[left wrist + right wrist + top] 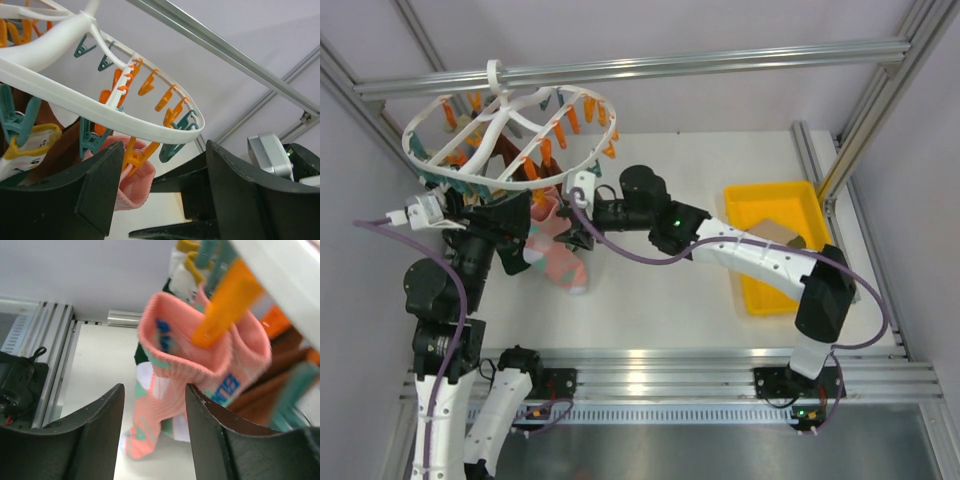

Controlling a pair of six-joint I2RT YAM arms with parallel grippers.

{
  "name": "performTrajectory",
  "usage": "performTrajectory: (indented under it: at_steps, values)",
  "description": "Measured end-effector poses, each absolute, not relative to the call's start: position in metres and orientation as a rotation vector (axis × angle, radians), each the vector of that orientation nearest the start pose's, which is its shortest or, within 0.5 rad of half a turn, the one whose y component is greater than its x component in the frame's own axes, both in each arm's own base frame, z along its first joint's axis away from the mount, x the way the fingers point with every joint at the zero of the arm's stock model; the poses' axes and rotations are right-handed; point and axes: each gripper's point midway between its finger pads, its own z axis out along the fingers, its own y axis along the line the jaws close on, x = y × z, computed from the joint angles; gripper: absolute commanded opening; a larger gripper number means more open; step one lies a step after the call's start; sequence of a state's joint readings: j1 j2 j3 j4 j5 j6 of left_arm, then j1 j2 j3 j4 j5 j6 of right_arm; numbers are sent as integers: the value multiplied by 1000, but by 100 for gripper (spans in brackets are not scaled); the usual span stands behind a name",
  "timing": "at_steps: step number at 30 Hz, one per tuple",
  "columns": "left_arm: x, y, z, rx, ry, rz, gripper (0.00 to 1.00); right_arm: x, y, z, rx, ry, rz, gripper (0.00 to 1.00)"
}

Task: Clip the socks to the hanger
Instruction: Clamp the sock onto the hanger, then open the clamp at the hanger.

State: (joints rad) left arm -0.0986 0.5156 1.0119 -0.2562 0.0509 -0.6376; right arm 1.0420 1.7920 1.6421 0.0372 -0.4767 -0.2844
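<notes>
The white ring hanger [510,130] hangs by its hook from the rail, with orange and teal clips round its rim [125,125]. A pink sock pair with mint patches [560,258] hangs from an orange clip [225,307], toes clear of the table. Its cuff shows in the left wrist view [132,187] and the right wrist view [200,355]. A maroon-brown sock [55,152] hangs beside it. My left gripper [165,175] is open just below the rim, empty. My right gripper [152,415] is open, its right finger against the pink cuff, holding nothing.
A yellow tray [760,290] stands at the right with a beige block [778,233] in it. The aluminium rail [650,68] runs across the back. A white sock with a yellow cuff [30,147] hangs from a teal clip at the left.
</notes>
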Motion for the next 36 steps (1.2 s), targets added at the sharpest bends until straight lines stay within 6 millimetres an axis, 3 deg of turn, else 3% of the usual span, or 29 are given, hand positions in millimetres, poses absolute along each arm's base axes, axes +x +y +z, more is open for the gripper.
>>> performTrajectory:
  at_steps: [3, 7, 12, 17, 25, 30, 34, 36]
  values:
    - [226, -66, 433, -278, 1350, -690, 70, 236, 483, 326, -1297, 1198, 965, 52]
    - [230, -77, 429, -227, 1370, -731, 70, 253, 435, 340, -1184, 1238, 956, 52]
    - [233, -89, 428, -169, 1374, -784, 68, 271, 411, 365, -1089, 1207, 932, 52]
    - [233, -106, 426, -89, 1388, -857, 68, 283, 414, 362, -1079, 1200, 967, 53]
    - [232, -112, 428, -45, 1384, -885, 68, 297, 445, 351, -1120, 1183, 1075, 53]
    - [234, -110, 428, -62, 1382, -874, 68, 301, 456, 364, -1120, 1133, 1106, 49]
    - [238, -103, 427, -112, 1382, -853, 68, 292, 461, 375, -1137, 1101, 1146, 47]
    - [240, -100, 427, -138, 1381, -847, 68, 285, 464, 377, -1162, 1083, 1159, 38]
